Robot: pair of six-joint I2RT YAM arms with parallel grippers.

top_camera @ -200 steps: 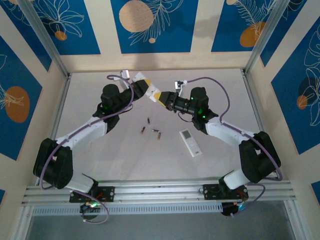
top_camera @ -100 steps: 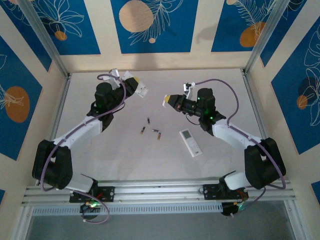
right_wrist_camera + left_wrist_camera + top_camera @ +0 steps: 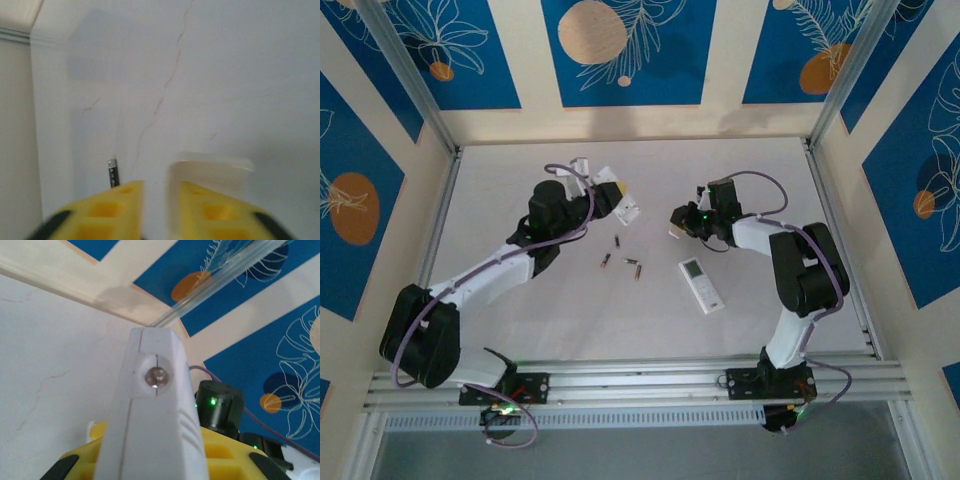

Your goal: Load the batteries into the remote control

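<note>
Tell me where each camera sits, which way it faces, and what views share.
Top: above and behind the robot, looking down on the table; left gripper, right gripper, arms.
Left wrist: looks along its fingers and clamped white remote toward the far corner; right arm beyond.
Right wrist: low over the table, past its parted fingers at a battery and pale cover.
Shared: top and left wrist both show that remote.

Held remote (image 3: 150, 405) in smooth matt white plastic, glassy shiny bulb (image 3: 156, 376) at its tip, left tool (image 3: 152, 457) in yellow moulded plastic, surface (image 3: 225, 75) matt white with hairline cracks, frosted translucent plastic piece (image 3: 210, 167), ribbed bare-metal rail (image 3: 640, 375)
</note>
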